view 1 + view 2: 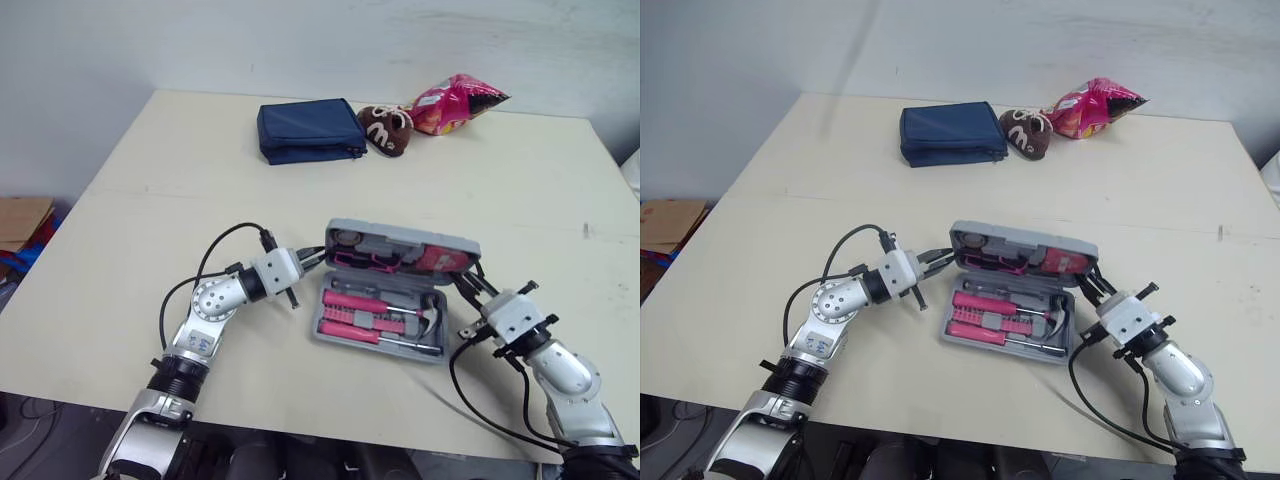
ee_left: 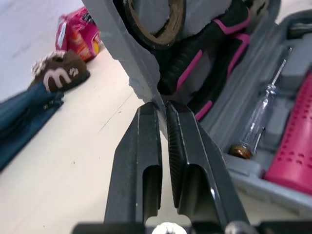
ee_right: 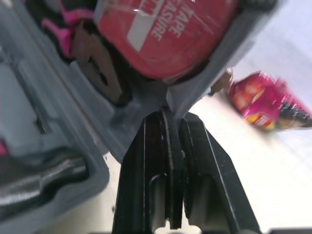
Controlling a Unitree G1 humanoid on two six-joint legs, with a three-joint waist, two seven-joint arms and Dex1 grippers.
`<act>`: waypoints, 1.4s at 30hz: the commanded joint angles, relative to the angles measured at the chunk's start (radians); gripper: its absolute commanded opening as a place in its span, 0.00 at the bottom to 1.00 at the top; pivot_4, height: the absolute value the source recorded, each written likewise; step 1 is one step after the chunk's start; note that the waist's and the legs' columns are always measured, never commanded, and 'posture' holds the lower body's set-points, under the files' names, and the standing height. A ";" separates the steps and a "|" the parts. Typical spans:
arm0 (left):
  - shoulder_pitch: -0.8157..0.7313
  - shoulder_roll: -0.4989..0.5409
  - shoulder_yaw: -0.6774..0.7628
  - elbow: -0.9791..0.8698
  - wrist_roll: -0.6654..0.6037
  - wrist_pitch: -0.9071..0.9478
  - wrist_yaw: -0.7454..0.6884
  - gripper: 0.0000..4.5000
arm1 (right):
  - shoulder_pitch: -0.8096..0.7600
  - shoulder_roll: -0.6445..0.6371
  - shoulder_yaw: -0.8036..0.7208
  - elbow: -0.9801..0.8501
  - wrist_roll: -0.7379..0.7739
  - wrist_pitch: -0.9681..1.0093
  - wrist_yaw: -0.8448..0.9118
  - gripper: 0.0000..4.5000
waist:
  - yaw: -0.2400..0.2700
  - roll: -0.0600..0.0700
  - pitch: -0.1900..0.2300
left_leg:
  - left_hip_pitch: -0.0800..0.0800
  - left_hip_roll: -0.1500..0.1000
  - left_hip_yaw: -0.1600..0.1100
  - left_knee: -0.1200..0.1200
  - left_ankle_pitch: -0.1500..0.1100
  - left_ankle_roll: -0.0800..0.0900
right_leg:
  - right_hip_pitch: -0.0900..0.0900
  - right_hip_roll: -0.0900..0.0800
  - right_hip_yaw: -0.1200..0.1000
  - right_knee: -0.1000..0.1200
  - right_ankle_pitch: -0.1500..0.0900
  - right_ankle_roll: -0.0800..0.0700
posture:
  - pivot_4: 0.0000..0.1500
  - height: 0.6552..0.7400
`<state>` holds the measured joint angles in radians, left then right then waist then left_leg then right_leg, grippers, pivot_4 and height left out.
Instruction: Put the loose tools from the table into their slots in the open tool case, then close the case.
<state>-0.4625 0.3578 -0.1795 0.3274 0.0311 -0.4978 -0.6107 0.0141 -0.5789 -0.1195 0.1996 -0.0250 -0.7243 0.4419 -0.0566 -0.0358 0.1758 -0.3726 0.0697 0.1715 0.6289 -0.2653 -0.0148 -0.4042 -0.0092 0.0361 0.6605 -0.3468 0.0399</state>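
The raised lid (image 1: 400, 243) of the tool case (image 1: 380, 348) is hiding the strip of table (image 1: 180, 170) just behind it, and the pink pieces (image 1: 372, 318) in its base are showing large enough to tell apart. In the right wrist view the red tape measure (image 3: 161, 39) is running off the picture's top edge and the pink snack bag (image 3: 258, 102) is showing blurred.

lab-like room, bare white wall (image 1: 300, 40) at 12 o'clock, cream worktop (image 1: 150, 200), cardboard box (image 1: 20, 222) on the floor at 9 o'clock, navy pouch (image 1: 308, 130) and snack bag (image 1: 455, 103) near 12 o'clock
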 commanded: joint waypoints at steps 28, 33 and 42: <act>-0.314 -0.010 -0.018 0.319 -0.069 0.296 -0.290 0.00 | 0.517 -0.341 -0.007 -0.701 0.543 0.844 0.411 0.00 | 0.021 -0.009 0.001 | 0.010 0.003 -0.001 -0.001 -0.008 -0.001 | 0.010 0.001 -0.004 -0.002 -0.004 -0.003 | 1.00 1.00; -0.398 -0.078 -0.060 0.474 -0.022 0.248 -0.323 0.00 | 0.450 -0.321 0.035 -0.705 0.486 0.948 0.385 0.00 | 0.023 -0.009 0.001 | 0.004 0.003 -0.001 0.003 -0.009 0.001 | 0.007 0.001 -0.003 -0.002 -0.003 -0.002 | 1.00 1.00; -0.330 -0.047 -0.076 0.380 -0.042 0.239 -0.494 0.00 | 0.328 -0.256 0.031 -0.550 0.358 0.925 0.350 0.00 | 0.019 -0.009 0.001 | 0.004 0.003 0.000 0.004 -0.009 0.001 | 0.007 0.000 -0.003 -0.001 -0.003 -0.002 | 1.00 1.00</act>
<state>-0.8097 0.3005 -0.2537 0.7737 0.0058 -0.2609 -1.0721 0.3625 -0.8439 -0.0681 -0.4078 0.3829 0.2095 0.8259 -0.0379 -0.0450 0.1766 -0.3683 0.0728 0.1715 0.6333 -0.2740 -0.0128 -0.3970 -0.0093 0.0329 0.6594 -0.3493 0.0386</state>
